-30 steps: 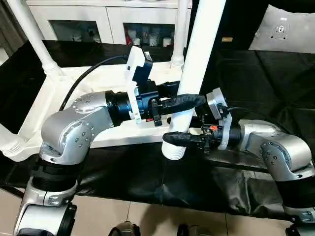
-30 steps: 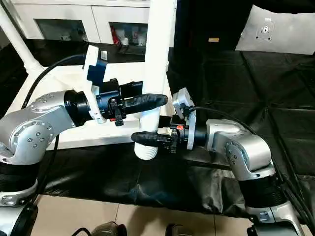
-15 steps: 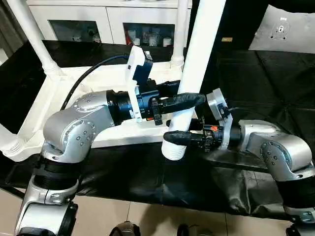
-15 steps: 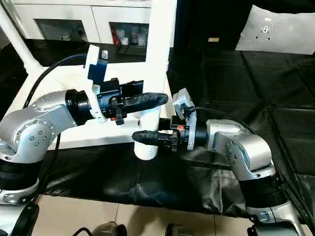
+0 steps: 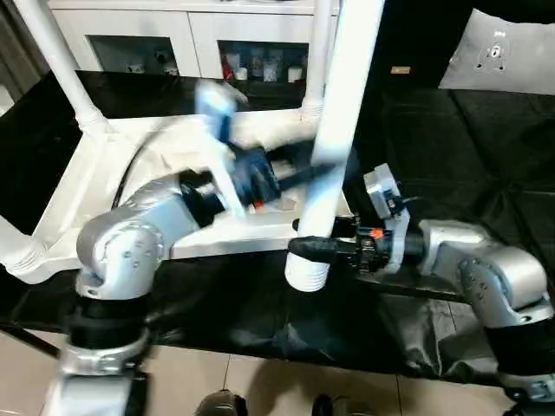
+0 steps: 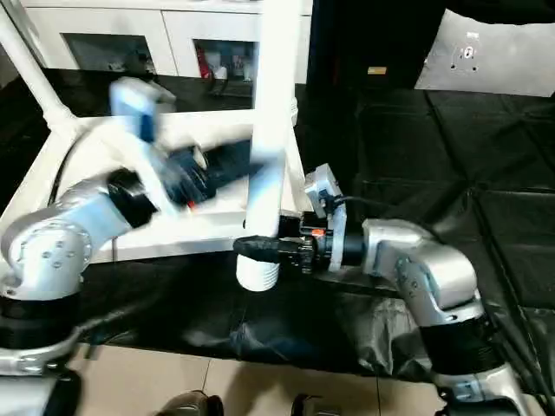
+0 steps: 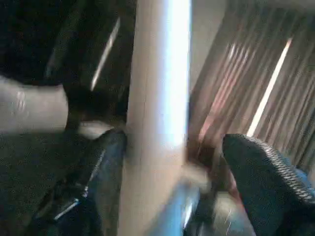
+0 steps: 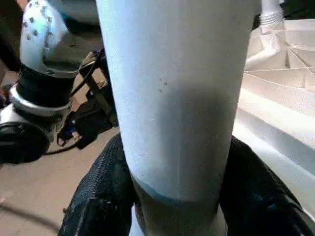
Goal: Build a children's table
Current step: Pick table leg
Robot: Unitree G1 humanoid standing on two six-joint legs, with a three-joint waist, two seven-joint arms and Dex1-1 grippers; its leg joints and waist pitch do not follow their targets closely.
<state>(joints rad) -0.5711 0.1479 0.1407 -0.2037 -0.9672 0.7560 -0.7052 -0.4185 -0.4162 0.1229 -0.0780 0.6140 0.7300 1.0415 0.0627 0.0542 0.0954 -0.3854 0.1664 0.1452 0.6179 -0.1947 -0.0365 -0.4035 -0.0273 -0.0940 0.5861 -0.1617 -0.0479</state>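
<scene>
Left tool (image 7: 172, 162) has spread off leg (image 5: 334, 139) — right tool (image 8: 172, 196) still clamps.

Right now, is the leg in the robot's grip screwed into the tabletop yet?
Not yet. The table leg stands nearly upright, its ribbed end hanging past the tabletop's edge, clamped by the right gripper.

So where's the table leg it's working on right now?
The loose leg stands nearly upright in the middle of the head view, just off the upside-down tabletop's near right corner, its lower end clamped in the right gripper.

Silver forearms (image 5: 468, 260) with screws, black cables, black textured end effector fingers (image 8: 98, 196).
</scene>
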